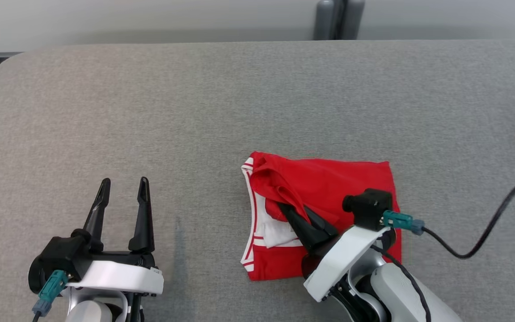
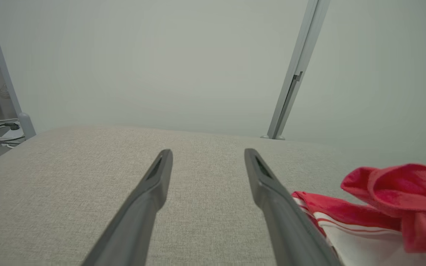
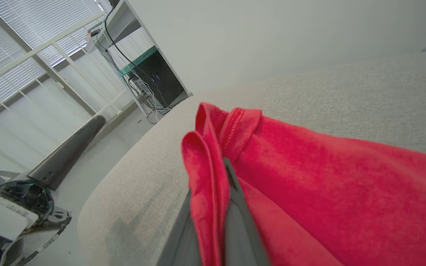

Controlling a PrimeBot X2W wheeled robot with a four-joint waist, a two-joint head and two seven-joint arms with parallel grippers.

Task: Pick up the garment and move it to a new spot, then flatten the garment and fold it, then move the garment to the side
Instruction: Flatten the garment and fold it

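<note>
Spreading across most of the head view, the grey cloth-covered table (image 1: 257,89) carries the red garment (image 1: 329,188) at about four o'clock from its centre. The garment lies as a rough folded rectangle, with white-striped trim and a white panel showing along its nine o'clock edge. The pale right forearm (image 1: 400,286) enters from five o'clock and leans over the garment, its dark fingers pointing toward eleven o'clock. The right gripper (image 1: 284,208) is clamped on a raised fold of red cloth near the garment's ten o'clock corner; in the right wrist view the cloth sits pinched between the two fingers (image 3: 235,207). The left gripper (image 1: 124,180) rests at eight o'clock, well apart from the garment, fingers pointing to twelve o'clock with their tips spread above bare table. A black cable (image 1: 485,232) loops from the right wrist toward three o'clock.
</note>
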